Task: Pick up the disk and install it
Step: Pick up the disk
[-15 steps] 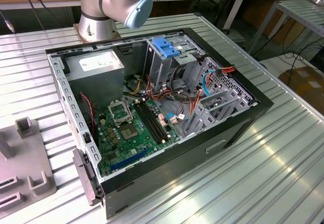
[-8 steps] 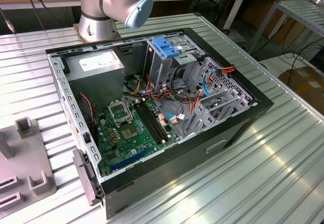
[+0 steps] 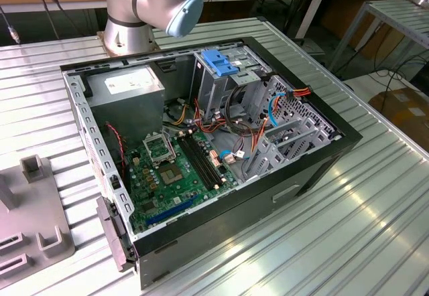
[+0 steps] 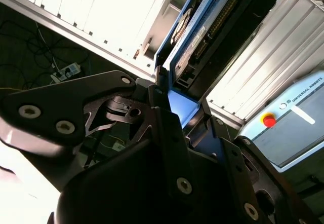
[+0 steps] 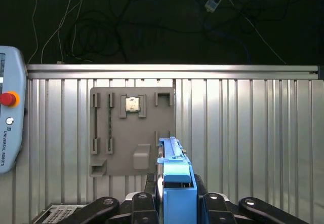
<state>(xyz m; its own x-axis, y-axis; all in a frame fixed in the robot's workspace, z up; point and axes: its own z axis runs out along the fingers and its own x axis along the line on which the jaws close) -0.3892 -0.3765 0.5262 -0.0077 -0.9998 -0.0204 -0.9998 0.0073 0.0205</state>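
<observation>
- Okay, grey fixture plate (image 3: 40, 202) lies at 8 o'clock of the open computer case (image 3: 201, 149), outside it, likely for staging parts.
- Drive cage (image 3: 214, 88) stands at 12 o'clock inside the case, blue latch (image 3: 218, 60) on top.
- In the first wrist view, the gripper (image 5: 177, 196) clamps the disk (image 5: 174, 158) edge-on, clear above the table (image 5: 253, 133); that grip probably suits sliding it into a slot.

Case (image 3: 268, 202) on table (image 3: 348, 229), fixture plate (image 3: 33, 222) at exterior view's left — disk (image 5: 172, 155) in gripper (image 5: 176, 196).
</observation>
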